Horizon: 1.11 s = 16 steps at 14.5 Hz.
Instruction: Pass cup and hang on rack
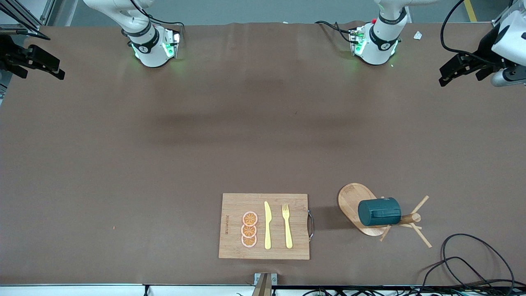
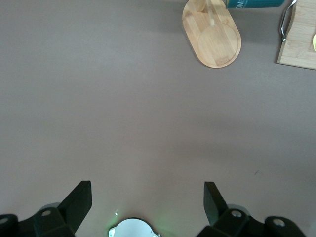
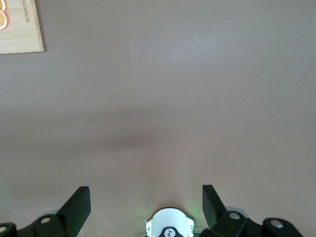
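The dark teal cup (image 1: 379,211) hangs on its side on a peg of the light wooden rack (image 1: 351,199), which stands near the front camera toward the left arm's end of the table. My left gripper (image 1: 446,76) is open and empty, held high at the left arm's end of the table, well apart from the rack. Its wrist view shows the gripper (image 2: 148,190) over bare table, with the rack's oval base (image 2: 215,37) and an edge of the cup (image 2: 254,3). My right gripper (image 1: 57,69) is open and empty at the right arm's end (image 3: 145,193).
A bamboo cutting board (image 1: 234,242) with orange slices (image 1: 249,229), a yellow knife (image 1: 267,226) and a yellow fork (image 1: 287,226) lies beside the rack. Black cables (image 1: 464,263) lie at the front corner near the rack. The board also shows in both wrist views (image 2: 298,44) (image 3: 19,34).
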Each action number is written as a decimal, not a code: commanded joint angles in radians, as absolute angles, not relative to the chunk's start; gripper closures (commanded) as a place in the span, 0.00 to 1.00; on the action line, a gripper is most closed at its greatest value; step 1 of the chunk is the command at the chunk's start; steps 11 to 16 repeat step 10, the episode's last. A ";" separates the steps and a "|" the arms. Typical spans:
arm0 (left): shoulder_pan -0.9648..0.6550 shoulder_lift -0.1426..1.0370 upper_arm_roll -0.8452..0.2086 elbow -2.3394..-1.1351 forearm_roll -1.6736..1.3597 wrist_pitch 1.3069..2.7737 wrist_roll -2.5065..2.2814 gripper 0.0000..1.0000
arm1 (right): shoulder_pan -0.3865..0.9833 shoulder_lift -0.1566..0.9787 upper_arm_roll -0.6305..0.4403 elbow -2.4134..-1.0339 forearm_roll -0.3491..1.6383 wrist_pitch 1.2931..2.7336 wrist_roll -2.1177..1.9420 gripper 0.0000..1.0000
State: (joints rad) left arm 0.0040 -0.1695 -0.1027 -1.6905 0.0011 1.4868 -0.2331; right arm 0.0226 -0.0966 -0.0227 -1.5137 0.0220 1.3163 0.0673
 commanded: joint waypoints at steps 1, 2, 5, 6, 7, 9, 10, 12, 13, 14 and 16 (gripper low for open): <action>0.006 -0.187 -0.097 -1.706 -0.037 1.505 -0.181 0.00 | 0.017 -0.117 -0.021 -1.534 0.029 1.319 0.063 0.00; 0.008 -0.189 -0.095 -1.701 -0.054 1.503 -0.135 0.00 | 0.017 -0.117 -0.021 -1.534 0.029 1.319 0.063 0.00; 0.011 -0.187 -0.095 -1.680 -0.055 1.477 -0.114 0.00 | 0.017 -0.117 -0.021 -1.534 0.029 1.318 0.063 0.00; 0.011 -0.186 -0.094 -1.678 -0.054 1.477 -0.101 0.00 | 0.017 -0.117 -0.021 -1.534 0.029 1.318 0.063 0.00; 0.011 -0.183 -0.094 -1.672 -0.049 1.477 -0.089 0.00 | 0.017 -0.117 -0.021 -1.534 0.029 1.318 0.063 0.00; 0.011 -0.179 -0.094 -1.664 -0.044 1.477 -0.092 0.00 | 0.017 -0.117 -0.021 -1.534 0.029 1.318 0.063 0.00; 0.011 -0.179 -0.095 -1.664 -0.044 1.477 -0.094 0.00 | 0.017 -0.117 -0.021 -1.534 0.029 1.318 0.063 0.00; 0.011 -0.179 -0.095 -1.664 -0.044 1.477 -0.094 0.00 | 0.017 -0.117 -0.021 -1.534 0.029 1.318 0.063 0.00; 0.011 -0.179 -0.095 -1.664 -0.044 1.477 -0.094 0.00 | 0.017 -0.117 -0.021 -1.534 0.029 1.318 0.063 0.00; 0.011 -0.179 -0.095 -1.664 -0.044 1.477 -0.094 0.00 | 0.017 -0.117 -0.021 -1.534 0.029 1.318 0.063 0.00; 0.011 -0.179 -0.095 -1.664 -0.044 1.477 -0.094 0.00 | 0.017 -0.117 -0.021 -1.534 0.029 1.318 0.063 0.00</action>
